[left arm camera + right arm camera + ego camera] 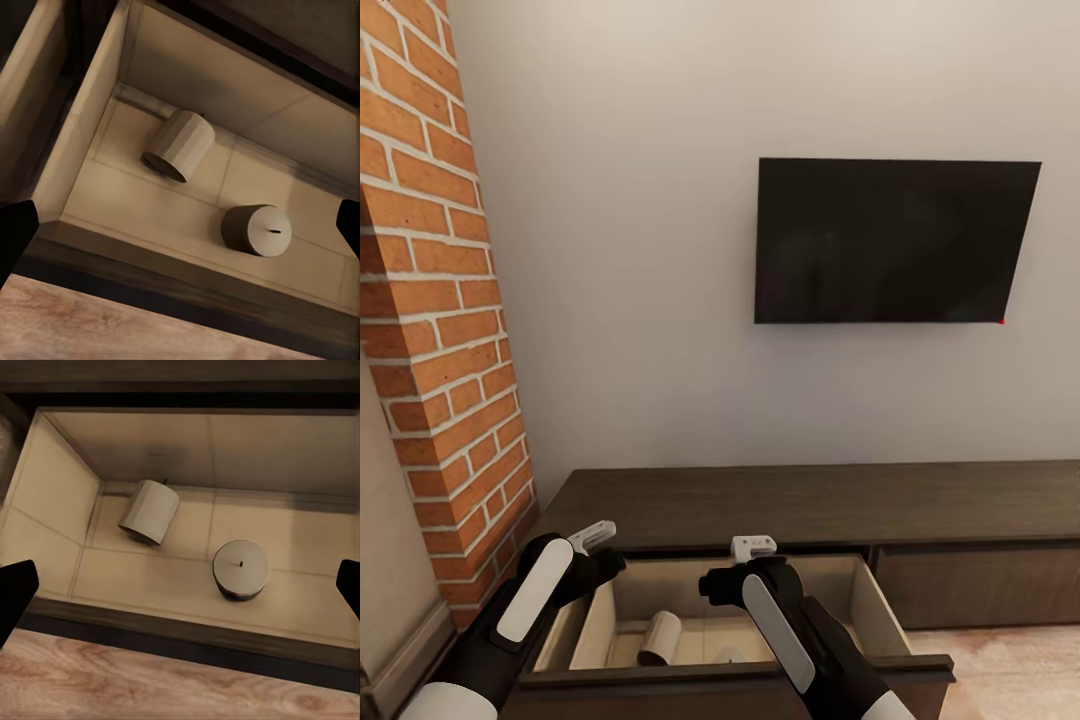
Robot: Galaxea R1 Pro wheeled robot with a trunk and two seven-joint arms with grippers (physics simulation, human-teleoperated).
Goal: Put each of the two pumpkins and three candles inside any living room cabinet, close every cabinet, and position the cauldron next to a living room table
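The cabinet (810, 505) is a long, low dark-brown unit under the wall, with one drawer (885, 610) pulled out and pale inside. Two pale candles are in that drawer. One candle lies on its side (150, 511) (178, 145) (660, 637). The other candle stands upright with its wick showing (240, 569) (257, 229) (728, 655). My left gripper (180, 229) (588, 555) and right gripper (180, 585) (748, 572) hover above the drawer, both open and holding nothing. The pumpkins and the cauldron are out of view.
A red brick column (440, 330) rises at the left, close to my left arm. A black TV (895, 240) hangs on the wall above the cabinet. The drawer front to the right (980, 585) is shut. Wooden floor (1010, 675) lies in front.
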